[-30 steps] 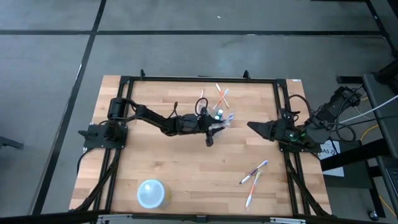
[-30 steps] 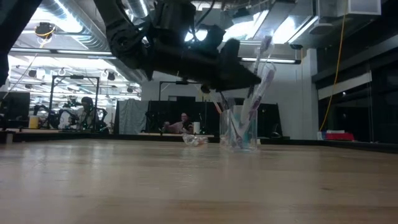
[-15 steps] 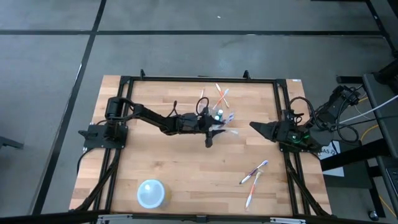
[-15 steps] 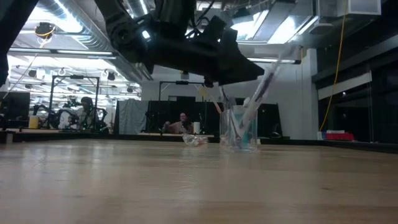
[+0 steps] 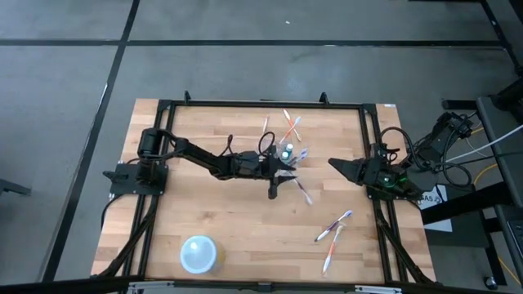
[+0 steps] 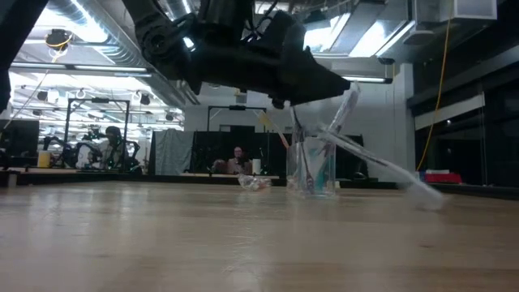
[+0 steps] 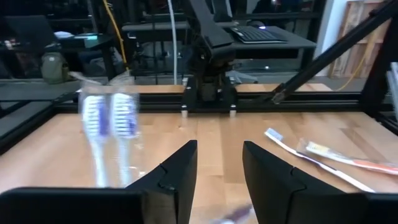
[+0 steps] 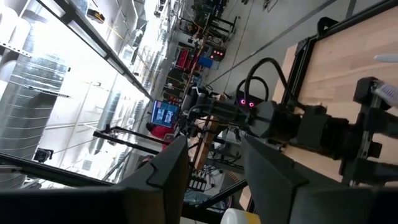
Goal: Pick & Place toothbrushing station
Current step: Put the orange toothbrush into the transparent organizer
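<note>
The clear cup (image 5: 288,153) stands mid-table with several toothbrushes and a teal tube upright in it; it also shows in the low view (image 6: 312,166) and the left wrist view (image 7: 109,134). My left gripper (image 5: 280,173) hovers open just on the cup's near side, pointing toward the table's right edge. One white and purple toothbrush (image 5: 304,192) slants away from its fingertips toward the near right. In the low view that toothbrush (image 6: 381,166) runs from beside the cup's rim down to the table. My right gripper (image 5: 333,166) waits open, raised by the right edge. My left gripper's fingers (image 7: 177,171) stand apart with a blurred purple streak (image 7: 236,214) low between them. I cannot tell whether they touch the slanting toothbrush. Its far end (image 6: 428,199) is down at the table.
Two toothbrushes (image 5: 288,124) and a third (image 5: 265,131) lie beyond the cup. More toothbrushes (image 5: 333,229) lie at the near right. A pale blue bowl (image 5: 198,253) sits at the near left. The black frame rail (image 5: 261,104) borders the table.
The toothbrush at my left gripper has tipped over. A second ago it stood steeply beside the cup, then it leaned toward the table's right. Now it slants low toward the near right, its outer end dropped to the table.
</note>
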